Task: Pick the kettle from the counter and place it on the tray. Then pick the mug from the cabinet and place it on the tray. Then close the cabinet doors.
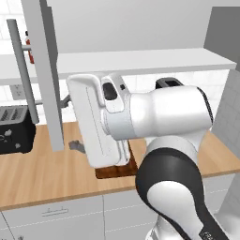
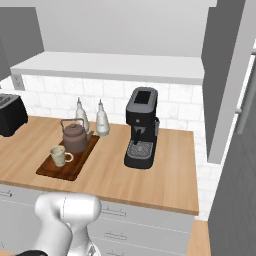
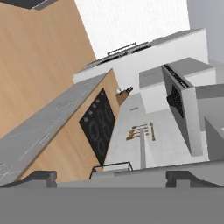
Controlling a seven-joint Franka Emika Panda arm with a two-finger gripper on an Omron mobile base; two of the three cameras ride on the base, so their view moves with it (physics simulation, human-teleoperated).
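Kettle (image 2: 75,136) and mug (image 2: 59,156) sit on the tray (image 2: 50,172), well clear of the jaws, which stand apart and empty for the cabinet doors (image 1: 47,75).

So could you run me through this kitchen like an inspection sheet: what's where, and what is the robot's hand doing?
Surface: light-wood counter, grey drawer fronts below.
Job's things: kettle and mug both stand on the tray, mug in front of the kettle. Cabinet door stands open; a second door is open on the right.
Clutter: two white bottles behind the tray, coffee machine to the right of the tray, black toaster on the left.
Grippers: gripper open, holding nothing.
Cables: nothing seen.
Surroundings: white tiled wall, white shelf above the counter.
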